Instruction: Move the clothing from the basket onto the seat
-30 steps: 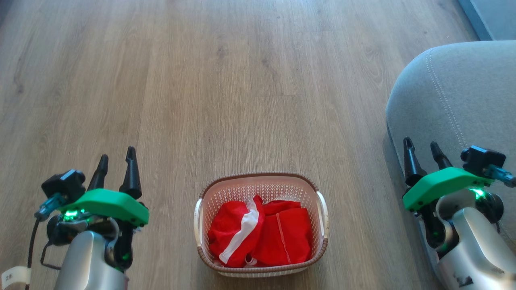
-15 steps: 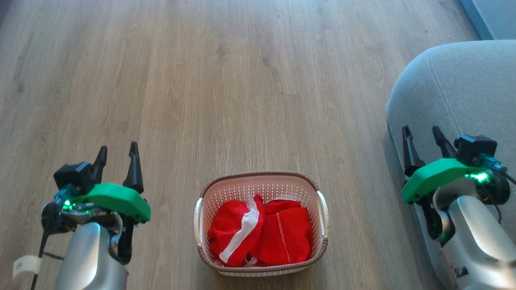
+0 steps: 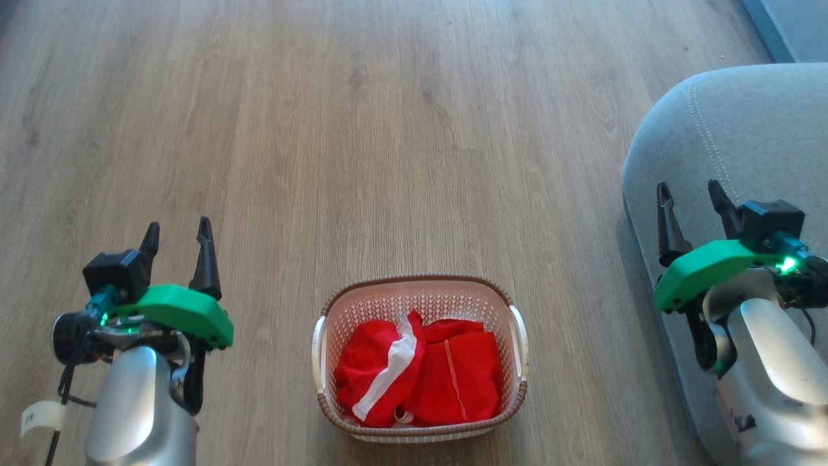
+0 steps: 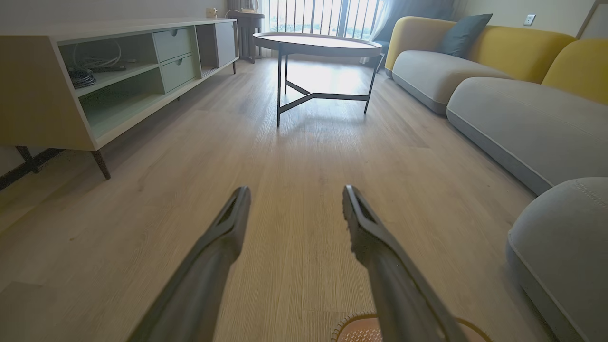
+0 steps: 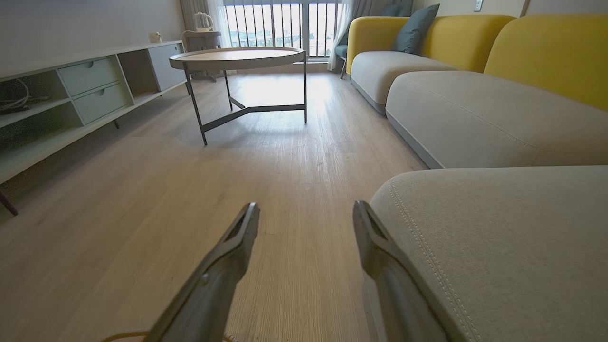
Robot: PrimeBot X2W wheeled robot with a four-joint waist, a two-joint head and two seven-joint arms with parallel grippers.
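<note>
Nearest to me sat the small cream perforated plastic basket with the brown woven rim [image 3: 420, 282]. Both bright red soft fabric garments [image 3: 453, 382] lay inside it, covering most of its bottom. The garment with the broad white stripe [image 3: 375, 369] took the basket's left half and the plain garment with a stitched seam [image 3: 462, 388] took its right half, the two pressed together in the middle.

I judged them light, limp and easy to bunch, with nothing fragile about them. They did look likely to drag one another up, or to catch on the basket's perforated wall, if I pinched too deep. The raised fold along the white stripe, near the basket's middle, looked the best place to take hold, since a shallow pinch there should lift that garment alone.

A little beyond and to the left of the basket, apart from it, the left gripper [image 3: 178, 224] hung over the wooden plank floor [image 3: 388, 129], its two dark fingers spread wide with nothing between them. To the right of the basket the right gripper [image 3: 689, 186] was spread just as wide and empty, above the near edge of the large grey upholstered seat with the rounded corner [image 3: 744, 129], which stood well to the basket's right.
</note>
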